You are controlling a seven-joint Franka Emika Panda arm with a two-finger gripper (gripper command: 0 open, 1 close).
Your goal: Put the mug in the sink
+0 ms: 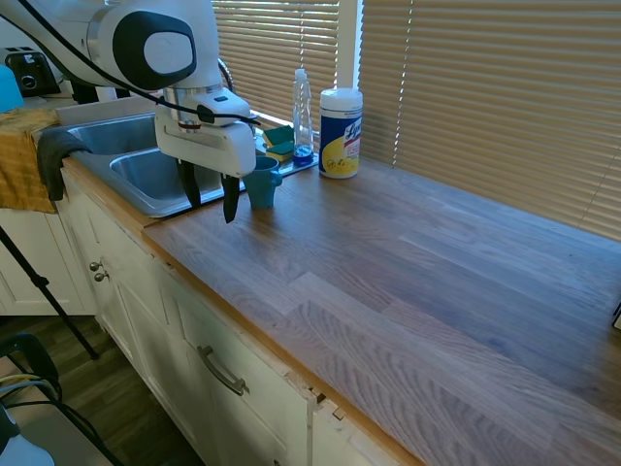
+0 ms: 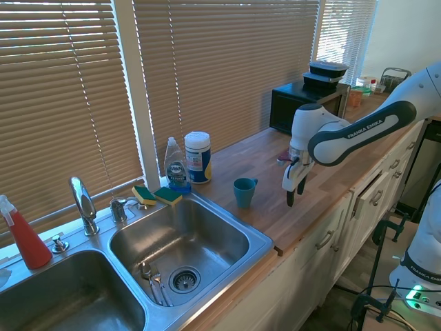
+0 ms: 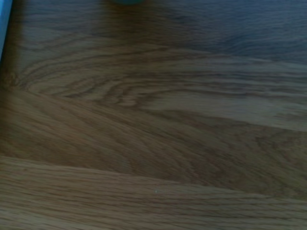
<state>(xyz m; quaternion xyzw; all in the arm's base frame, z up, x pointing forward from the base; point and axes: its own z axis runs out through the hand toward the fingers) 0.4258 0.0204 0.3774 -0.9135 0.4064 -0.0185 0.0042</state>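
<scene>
Bare countertop (image 2: pixel 275 207) between gripper (image 2: pixel 295 191) and mug (image 2: pixel 243 192); wipes canister (image 2: pixel 198 157), dish soap bottle (image 2: pixel 177 166) crowd beyond mug.

Mug (image 2: pixel 243 191) on countertop (image 2: pixel 275 207) beside sink (image 2: pixel 180 241) — gripper (image 2: pixel 295 187) near mug, 2 sponges (image 2: pixel 157 196) behind sink

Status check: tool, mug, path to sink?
Tool open, empty, above counter. Mug upright on counter beside sink, untouched. Nothing between tool and mug.
</scene>
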